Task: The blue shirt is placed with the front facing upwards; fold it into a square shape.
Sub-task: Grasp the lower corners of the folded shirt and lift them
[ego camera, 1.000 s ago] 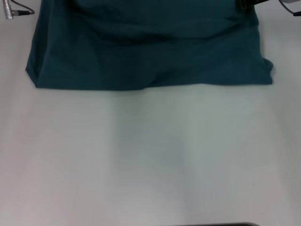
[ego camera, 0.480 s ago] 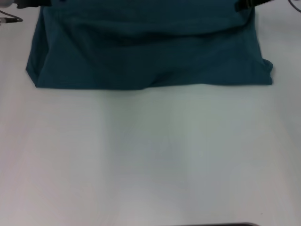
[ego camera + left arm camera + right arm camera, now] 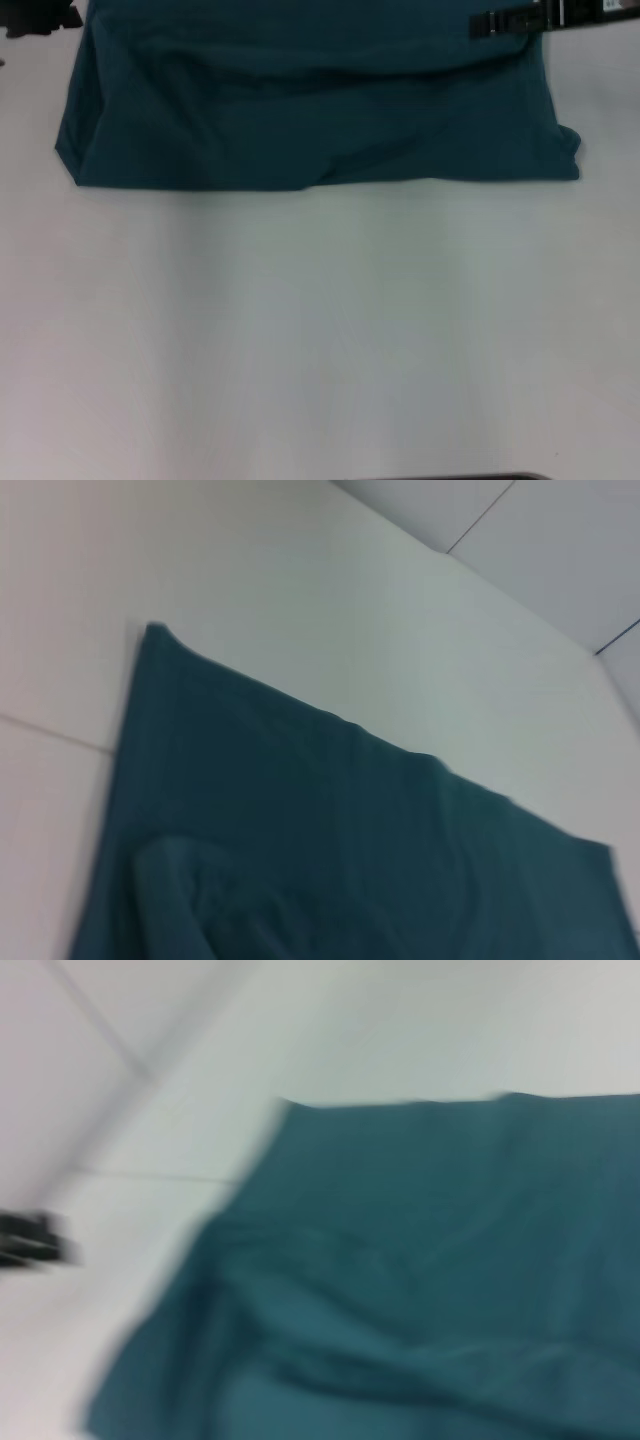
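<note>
The blue shirt (image 3: 310, 110) lies across the far part of the white table (image 3: 320, 330), plain dark teal side up, with soft folds across it and its near edge straight. It also fills much of the left wrist view (image 3: 330, 840) and the right wrist view (image 3: 430, 1280). No lettering shows. My left gripper (image 3: 40, 18) is a dark shape at the shirt's far left corner. Over the far right corner sits my right gripper (image 3: 508, 22). Both are open and raised above the table, with no hold on the cloth.
Bare white tabletop stretches from the shirt's near edge toward me. A dark strip (image 3: 450, 477) shows at the table's near edge. A small dark blurred shape (image 3: 30, 1238) sits at the side of the right wrist view.
Both grippers have come nearer and farther into the head view over the shirt's far corners. The crease across the shirt has shifted slightly. The near edge has stayed put.
</note>
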### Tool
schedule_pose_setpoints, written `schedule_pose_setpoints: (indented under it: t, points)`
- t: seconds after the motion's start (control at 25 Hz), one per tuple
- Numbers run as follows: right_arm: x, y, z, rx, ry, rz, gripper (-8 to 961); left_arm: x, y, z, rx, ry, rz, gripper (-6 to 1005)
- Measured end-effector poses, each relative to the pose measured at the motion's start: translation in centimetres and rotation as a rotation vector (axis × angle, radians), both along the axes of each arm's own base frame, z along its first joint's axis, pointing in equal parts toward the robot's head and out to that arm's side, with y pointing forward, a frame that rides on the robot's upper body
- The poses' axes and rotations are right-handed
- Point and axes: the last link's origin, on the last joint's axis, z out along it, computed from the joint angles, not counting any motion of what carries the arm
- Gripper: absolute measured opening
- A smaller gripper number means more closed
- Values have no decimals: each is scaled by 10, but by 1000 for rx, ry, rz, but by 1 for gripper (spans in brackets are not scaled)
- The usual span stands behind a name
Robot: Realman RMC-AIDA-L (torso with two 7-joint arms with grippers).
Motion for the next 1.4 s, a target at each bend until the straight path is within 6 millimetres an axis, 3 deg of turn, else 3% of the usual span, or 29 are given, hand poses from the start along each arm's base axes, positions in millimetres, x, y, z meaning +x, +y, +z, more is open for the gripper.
schedule_pose_setpoints:
  t: [0.24, 0.32, 0.52, 0.92, 1.4]
  points:
    - [34, -58, 6, 5, 315, 31, 940, -26, -29, 0, 5, -128, 34, 875]
    - [44, -71, 8, 11, 395, 15, 940, -34, -36, 0, 6, -148, 51, 949]
    - [62, -93, 5, -5, 475, -1, 940, -57, -52, -4, -10, -188, 117, 948]
    - [71, -105, 0, -1, 466, 20, 940, -81, -68, -20, -17, -171, 142, 946]
    - [75, -105, 0, 20, 456, 11, 941, -84, -66, -47, -47, -10, 24, 946]
